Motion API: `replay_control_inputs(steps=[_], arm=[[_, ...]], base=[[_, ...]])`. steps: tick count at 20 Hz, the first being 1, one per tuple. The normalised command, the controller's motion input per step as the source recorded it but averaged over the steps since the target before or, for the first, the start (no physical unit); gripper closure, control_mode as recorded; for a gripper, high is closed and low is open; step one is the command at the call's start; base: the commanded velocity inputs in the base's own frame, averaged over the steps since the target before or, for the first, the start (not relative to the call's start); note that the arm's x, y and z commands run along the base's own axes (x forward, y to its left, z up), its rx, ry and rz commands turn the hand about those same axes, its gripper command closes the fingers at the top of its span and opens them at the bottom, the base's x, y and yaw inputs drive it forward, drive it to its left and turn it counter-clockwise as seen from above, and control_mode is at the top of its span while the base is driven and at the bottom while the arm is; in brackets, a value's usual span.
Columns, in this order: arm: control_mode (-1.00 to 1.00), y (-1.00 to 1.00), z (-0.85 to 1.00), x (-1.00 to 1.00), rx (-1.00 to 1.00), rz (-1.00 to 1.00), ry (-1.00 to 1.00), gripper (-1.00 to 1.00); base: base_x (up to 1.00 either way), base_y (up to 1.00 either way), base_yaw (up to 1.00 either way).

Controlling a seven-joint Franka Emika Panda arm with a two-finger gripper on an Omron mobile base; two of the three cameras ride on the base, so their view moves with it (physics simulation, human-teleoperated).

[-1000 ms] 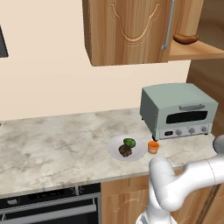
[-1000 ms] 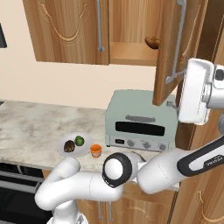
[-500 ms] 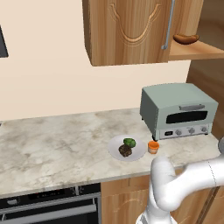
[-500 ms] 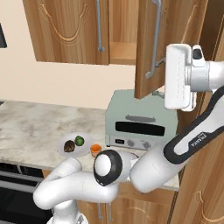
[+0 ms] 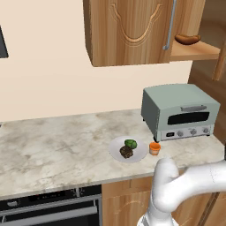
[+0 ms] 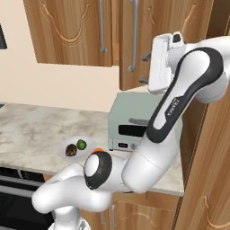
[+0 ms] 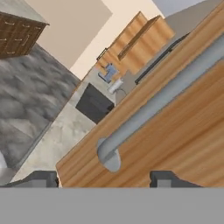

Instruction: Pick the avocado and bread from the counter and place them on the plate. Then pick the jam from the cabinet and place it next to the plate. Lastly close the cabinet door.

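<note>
Left base view gets the table [image 5: 53, 150] best: plate [image 5: 115, 148] with bread [image 5: 126, 152] and avocado [image 5: 130, 143] on it, jam [image 5: 154, 148] just right of it, all left of the toaster oven [image 5: 176, 110]. There's a sausage thing [image 5: 187, 39] on the shelf too. Right base view has the tool [image 6: 148, 67] up at the door [image 6: 130, 45]. Hand view: handle [image 7: 162, 103] running diagonally, beyond the tips, jaws spread, not touching it.
</note>
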Motion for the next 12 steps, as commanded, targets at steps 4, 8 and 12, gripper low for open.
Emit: replay_control_inputs(steps=[4, 8, 12], arm=[[-1.00, 0.42, -0.05, 0.99, 0.00, -0.28, 0.11, -1.00], [-1.00, 0.36, -0.01, 1.00, 0.00, -0.27, 0.06, -1.00], [-1.00, 0.35, 0.00, 1.00, 0.00, -0.26, 0.03, -1.00]], base=[[0.00, 0.00, 0.00], [0.00, 0.00, 0.00], [0.00, 0.00, 0.00]])
